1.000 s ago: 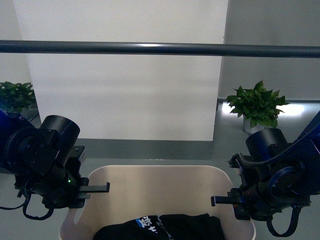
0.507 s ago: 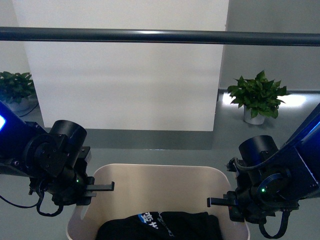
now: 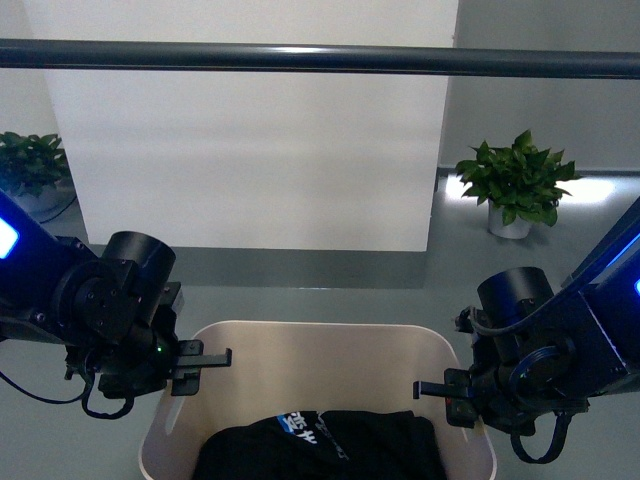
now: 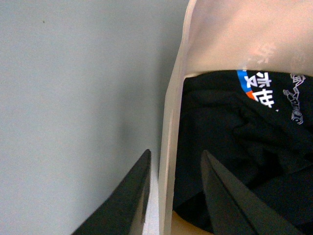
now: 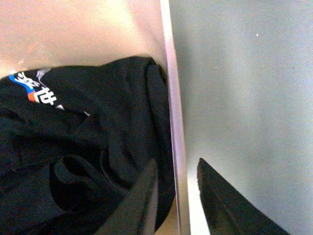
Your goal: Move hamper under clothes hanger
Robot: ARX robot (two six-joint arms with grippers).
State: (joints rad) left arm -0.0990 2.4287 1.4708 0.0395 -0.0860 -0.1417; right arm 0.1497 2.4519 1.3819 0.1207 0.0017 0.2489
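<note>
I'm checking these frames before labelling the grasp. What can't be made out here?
- Beige plastic tub: front view's bottom edge cuts off its near side.
- Dark grey metal rack bar: legs and ends lie outside the front view.
- Left gripper and right gripper: fingers straddle the tub walls, but contact is unclear.
- Black garment: its print is partly folded under, unreadable.

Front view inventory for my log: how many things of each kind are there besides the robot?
Hamper: 1
Clothes hanger bar: 1
Black garment: 1
Potted plants: 2
Total: 5
</note>
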